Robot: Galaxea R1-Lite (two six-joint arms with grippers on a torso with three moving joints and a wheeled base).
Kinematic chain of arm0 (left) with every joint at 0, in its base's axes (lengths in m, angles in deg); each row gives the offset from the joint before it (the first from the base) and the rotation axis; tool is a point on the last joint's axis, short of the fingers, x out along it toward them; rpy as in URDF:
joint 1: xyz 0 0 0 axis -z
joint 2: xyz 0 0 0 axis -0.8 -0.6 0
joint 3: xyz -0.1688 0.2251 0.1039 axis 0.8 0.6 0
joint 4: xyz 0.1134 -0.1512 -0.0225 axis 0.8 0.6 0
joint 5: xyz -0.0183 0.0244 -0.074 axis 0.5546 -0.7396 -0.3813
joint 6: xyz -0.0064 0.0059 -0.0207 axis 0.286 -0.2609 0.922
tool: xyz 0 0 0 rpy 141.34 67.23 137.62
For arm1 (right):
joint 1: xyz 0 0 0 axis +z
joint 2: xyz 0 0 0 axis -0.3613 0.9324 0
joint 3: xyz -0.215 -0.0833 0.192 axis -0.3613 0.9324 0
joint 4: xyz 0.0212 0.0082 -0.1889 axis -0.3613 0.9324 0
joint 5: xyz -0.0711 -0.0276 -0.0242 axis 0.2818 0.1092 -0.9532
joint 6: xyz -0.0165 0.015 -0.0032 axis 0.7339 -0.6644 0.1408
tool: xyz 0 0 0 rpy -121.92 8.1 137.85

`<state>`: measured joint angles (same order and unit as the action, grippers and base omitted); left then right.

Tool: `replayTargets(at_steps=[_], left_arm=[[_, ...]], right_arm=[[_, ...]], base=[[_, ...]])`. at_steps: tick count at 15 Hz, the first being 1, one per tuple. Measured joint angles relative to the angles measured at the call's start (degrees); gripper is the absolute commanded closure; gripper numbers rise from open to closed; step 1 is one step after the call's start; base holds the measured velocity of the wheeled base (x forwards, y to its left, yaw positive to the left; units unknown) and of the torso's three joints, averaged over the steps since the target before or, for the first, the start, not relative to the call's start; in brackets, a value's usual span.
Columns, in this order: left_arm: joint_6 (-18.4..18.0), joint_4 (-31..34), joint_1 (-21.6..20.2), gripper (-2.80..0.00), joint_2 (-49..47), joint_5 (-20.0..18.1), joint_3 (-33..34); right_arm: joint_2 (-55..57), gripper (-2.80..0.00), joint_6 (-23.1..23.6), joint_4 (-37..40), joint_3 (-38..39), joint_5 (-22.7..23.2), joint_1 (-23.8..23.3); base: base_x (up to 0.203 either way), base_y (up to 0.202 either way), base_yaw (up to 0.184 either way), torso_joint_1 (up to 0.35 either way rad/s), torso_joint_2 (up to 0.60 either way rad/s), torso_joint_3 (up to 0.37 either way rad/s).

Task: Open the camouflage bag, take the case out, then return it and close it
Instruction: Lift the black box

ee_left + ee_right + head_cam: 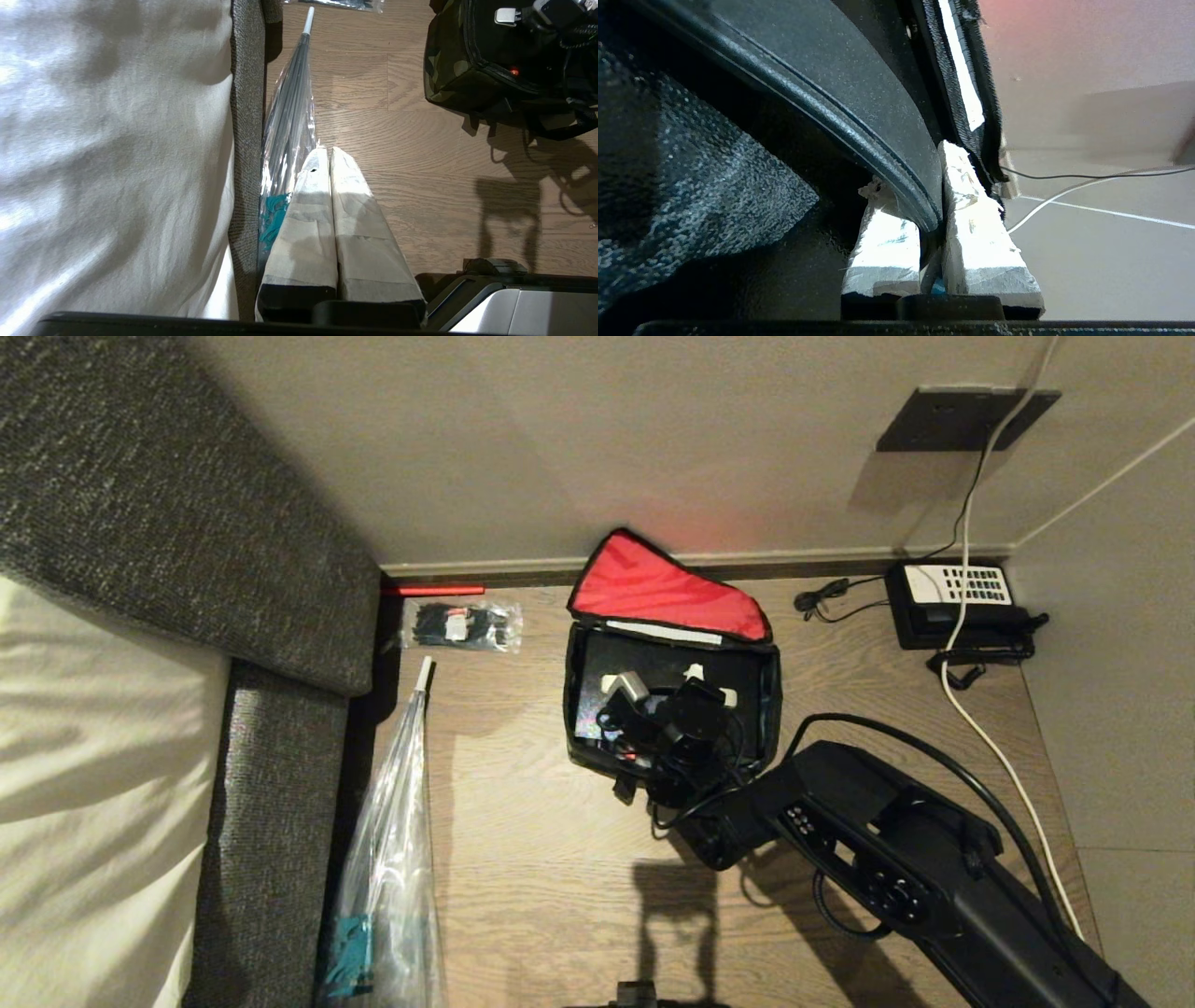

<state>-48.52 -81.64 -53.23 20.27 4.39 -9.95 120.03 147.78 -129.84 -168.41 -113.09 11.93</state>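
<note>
Right tool (931, 210) is down inside the open camouflage bag (448, 74), clamped on the rim of the case (859, 88): one taped finger (887, 242) sits under the case's ribbed edge, the other finger (976, 233) is on its outer side, wedged between the case and the bag's black zipper edge. In the head view the right tool (644, 709) and its wrist cover the near middle part of the case (672, 663); the right arm comes in from the lower right. The case is flat black, lying in the bag and filling most of the opening, with pale labels showing near its far edge. A small red spot shows near its near edge in the left wrist view.

The bag (583, 747) stands on the wooden floor (523, 859) near the wall, lid (653, 593) flipped back toward the wall with red lining up.

Left tool (331, 158) is held up beside the bed (117, 140), fingers pressed together, gripping nothing, well apart from the bag. Just beside it lies a clear plastic-wrapped umbrella (392, 821).

Further out: a clear packet of black items (462, 625) on the floor left of the bag, a black telephone (957, 602) with white keypad to the right, a white cable (990, 737) running across the floor.
</note>
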Motion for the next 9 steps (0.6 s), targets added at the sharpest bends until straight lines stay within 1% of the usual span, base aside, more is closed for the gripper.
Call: replayTargets(at_steps=[4, 7, 9], left_arm=[[0.0, 0.0, 0.0, 0.0, 0.0, 0.0, 0.0], [0.0, 0.0, 0.0, 0.0, 0.0, 0.0, 0.0], [0.0, 0.0, 0.0, 0.0, 0.0, 0.0, 0.0]], right_arm=[[-4.8, 0.0, -0.3, -1.0, 3.4, -0.5, 1.0], [-9.7, 0.0, -0.4, -1.6, 7.9, -1.6, 2.5], [-12.6, 0.0, -0.4, -3.3, 11.1, -2.0, 3.8]], base=[[0.0, 0.0, 0.0, 0.0, 0.0, 0.0], [0.0, 0.0, 0.0, 0.0, 0.0, 0.0], [0.0, 0.0, 0.0, 0.0, 0.0, 0.0]])
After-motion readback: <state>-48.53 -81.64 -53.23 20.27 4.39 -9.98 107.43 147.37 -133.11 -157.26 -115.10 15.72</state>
